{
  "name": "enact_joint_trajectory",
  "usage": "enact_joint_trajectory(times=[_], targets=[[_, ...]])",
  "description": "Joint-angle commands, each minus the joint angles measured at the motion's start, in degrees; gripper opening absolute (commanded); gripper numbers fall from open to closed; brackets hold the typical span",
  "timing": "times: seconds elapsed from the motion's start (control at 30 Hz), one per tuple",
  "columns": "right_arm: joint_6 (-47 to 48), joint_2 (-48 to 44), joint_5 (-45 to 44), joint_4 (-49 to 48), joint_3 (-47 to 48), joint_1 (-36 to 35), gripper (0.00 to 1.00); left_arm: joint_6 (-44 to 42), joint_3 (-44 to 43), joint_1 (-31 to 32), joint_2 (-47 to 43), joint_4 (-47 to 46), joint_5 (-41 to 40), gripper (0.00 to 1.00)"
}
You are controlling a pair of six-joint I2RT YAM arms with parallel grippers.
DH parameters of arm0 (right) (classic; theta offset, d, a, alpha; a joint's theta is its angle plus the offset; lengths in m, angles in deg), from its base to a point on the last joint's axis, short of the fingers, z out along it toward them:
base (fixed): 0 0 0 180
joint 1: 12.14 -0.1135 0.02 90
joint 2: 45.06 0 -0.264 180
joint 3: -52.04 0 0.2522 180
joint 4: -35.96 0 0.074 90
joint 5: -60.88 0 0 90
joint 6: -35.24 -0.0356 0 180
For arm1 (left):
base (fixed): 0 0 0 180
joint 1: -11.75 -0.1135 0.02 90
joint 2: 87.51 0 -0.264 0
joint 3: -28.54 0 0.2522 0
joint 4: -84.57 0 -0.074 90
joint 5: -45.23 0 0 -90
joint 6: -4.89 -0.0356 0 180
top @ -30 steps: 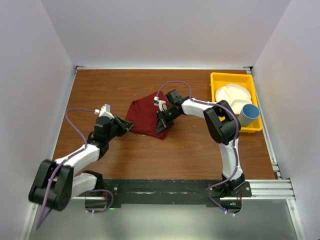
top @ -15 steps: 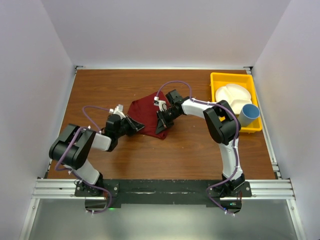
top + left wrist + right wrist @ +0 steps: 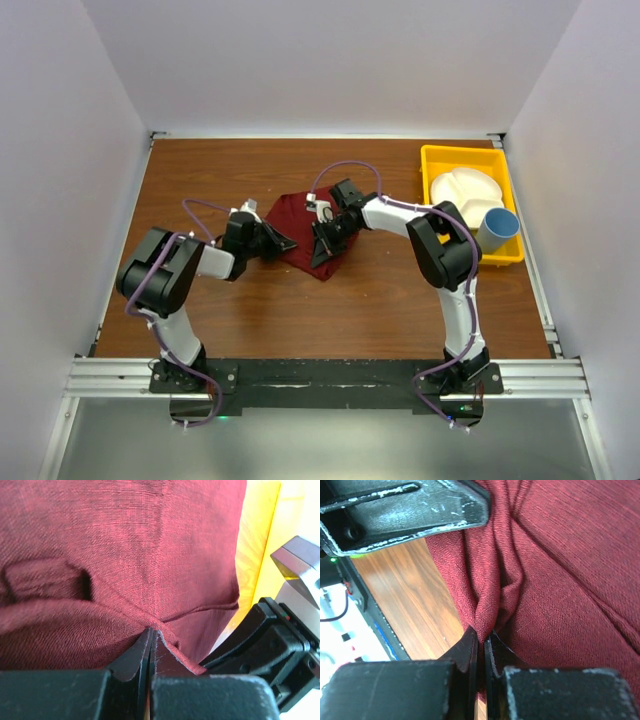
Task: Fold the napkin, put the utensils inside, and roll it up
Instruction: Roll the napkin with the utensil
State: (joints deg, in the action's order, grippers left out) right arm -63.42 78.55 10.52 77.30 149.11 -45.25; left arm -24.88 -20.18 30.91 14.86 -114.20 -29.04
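The maroon napkin (image 3: 298,222) lies bunched on the wooden table, between my two grippers. My left gripper (image 3: 290,243) is shut on the napkin's left edge; in the left wrist view the jaws (image 3: 151,631) pinch a fold of the cloth (image 3: 125,540). My right gripper (image 3: 321,256) is shut on the napkin's near right part; in the right wrist view the tips (image 3: 481,636) hold a gathered ridge of the cloth (image 3: 560,580) just above the wood. The two grippers are close together. No utensils show in any view.
A yellow bin (image 3: 440,160) at the back right holds a white divided plate (image 3: 465,190) and a blue cup (image 3: 498,228). White walls close in the table on three sides. The other arm's fingers (image 3: 410,505) show at the top of the right wrist view.
My left arm has swung right and forward, carrying the napkin's left edge toward the right gripper, so the cloth looks narrower. The right arm has not moved.
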Motion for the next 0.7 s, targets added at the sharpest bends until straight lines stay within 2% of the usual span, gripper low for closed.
enact_joint_trajectory(times=[0.0, 0.1, 0.27, 0.33, 0.37, 0.47, 0.53, 0.6, 0.63, 0.67], targets=[[5.4, 1.7, -16.3, 8.8, -2.3, -0.5, 0.03, -4.7, 2.8, -0.2, 5.6, 13.9, -6.8, 0.00], [5.5, -0.5, -16.3, 10.2, -1.6, -0.5, 0.09, -5.0, 3.7, -0.2, 6.6, 12.9, -6.5, 0.00], [6.4, -4.8, -20.6, 13.3, -0.8, -0.6, 0.32, -4.9, 3.8, -0.2, 8.1, 12.5, -6.2, 0.00], [6.6, -7.1, -23.9, 13.6, -0.6, -0.6, 0.39, -5.3, 3.7, -0.2, 8.1, 12.8, -6.2, 0.00], [6.7, -8.1, -27.4, 13.6, -0.5, -0.7, 0.48, -5.3, 3.6, -0.2, 8.1, 13.0, -6.2, 0.00], [8.1, -12.2, -32.6, 13.0, 0.2, -2.3, 0.57, -5.6, 2.7, -0.2, 8.1, 14.2, -6.0, 0.00], [10.1, -14.9, -36.1, 11.7, 0.3, -3.9, 0.59, -5.6, 1.9, -0.2, 8.1, 15.3, -5.8, 0.00], [13.0, -17.7, -39.5, 6.0, -2.9, -8.6, 0.62, -5.5, 1.4, -0.2, 8.1, 16.2, -5.4, 0.00], [16.9, -21.2, -41.8, 2.5, -5.1, -13.3, 0.66, -5.5, 0.8, -0.2, 8.1, 17.1, -5.1, 0.00], [18.7, -22.5, -43.8, -5.3, -7.6, -15.3, 0.70, -5.6, 0.4, -0.2, 8.2, 17.7, -5.0, 0.00]])
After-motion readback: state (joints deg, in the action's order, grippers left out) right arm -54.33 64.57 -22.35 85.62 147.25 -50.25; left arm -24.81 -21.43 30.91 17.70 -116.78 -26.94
